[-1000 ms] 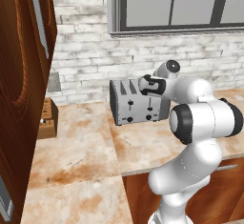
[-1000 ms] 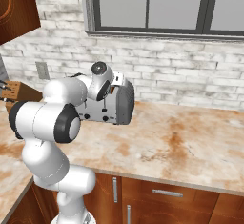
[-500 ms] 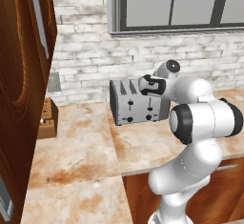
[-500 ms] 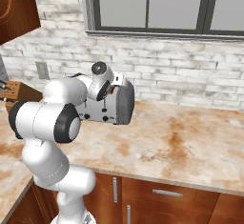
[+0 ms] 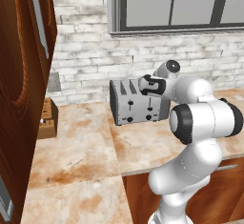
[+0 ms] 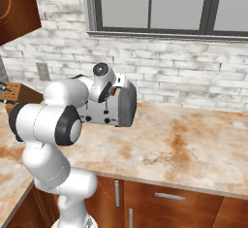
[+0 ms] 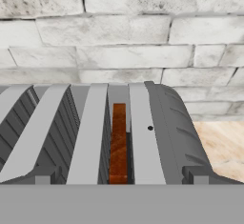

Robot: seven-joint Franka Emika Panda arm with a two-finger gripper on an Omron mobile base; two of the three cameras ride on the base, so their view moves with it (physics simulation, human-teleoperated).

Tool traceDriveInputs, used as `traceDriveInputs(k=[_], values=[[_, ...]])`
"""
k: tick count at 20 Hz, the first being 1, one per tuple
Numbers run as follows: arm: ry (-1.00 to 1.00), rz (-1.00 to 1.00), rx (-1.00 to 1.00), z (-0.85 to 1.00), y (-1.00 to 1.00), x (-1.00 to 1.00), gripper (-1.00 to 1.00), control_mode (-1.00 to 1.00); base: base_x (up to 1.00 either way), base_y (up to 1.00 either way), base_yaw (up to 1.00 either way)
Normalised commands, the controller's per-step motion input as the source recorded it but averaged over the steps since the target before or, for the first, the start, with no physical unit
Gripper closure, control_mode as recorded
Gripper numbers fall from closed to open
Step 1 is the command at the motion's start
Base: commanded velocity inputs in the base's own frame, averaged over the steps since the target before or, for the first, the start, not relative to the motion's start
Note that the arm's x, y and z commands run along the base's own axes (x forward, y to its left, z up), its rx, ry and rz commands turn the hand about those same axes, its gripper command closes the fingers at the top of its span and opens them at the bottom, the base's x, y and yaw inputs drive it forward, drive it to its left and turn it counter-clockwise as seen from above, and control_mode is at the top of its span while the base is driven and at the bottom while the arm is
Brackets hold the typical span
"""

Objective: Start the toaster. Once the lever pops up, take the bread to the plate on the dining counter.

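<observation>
Nearest the base, the white arm bends over the beige marble-look counter point(image 5: 81, 161) with rust-brown streaks, and its dark two-finger gripper point(image 5: 147, 86) hangs at the top front edge of the boxy grey metal four-slot toaster point(image 5: 138, 101), jaws spread wide and clamped on nothing. Looking along the hand, the small brown toasted bread slice point(image 7: 118, 142) sits sunk in the slot at the right-hand end of the toaster. The risk I see is the hand pressing on the casing or the slot rim instead of the slider lever on the front, so the toaster never starts. Beyond, the small brown wooden block point(image 5: 47, 119) stands well apart against the whitewashed brick wall point(image 6: 193, 84).
</observation>
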Motion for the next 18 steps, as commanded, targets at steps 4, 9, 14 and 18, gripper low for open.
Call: traceDriveInputs(k=[4, 9, 14, 18], values=[[0.00, 0.00, 0.00, 0.00, 0.00, 0.00, -1.00, -1.00, 0.00, 0.00, 0.00], [0.00, 0.00, 0.00, 0.00, 0.00, 0.00, -1.00, -1.00, 0.00, 0.00, 0.00], [0.00, 0.00, 0.00, 0.00, 0.00, 0.00, -1.00, -1.00, 0.00, 0.00, 0.00], [0.00, 0.00, 0.00, 0.00, 0.00, 0.00, -1.00, -1.00, 0.00, 0.00, 0.00]])
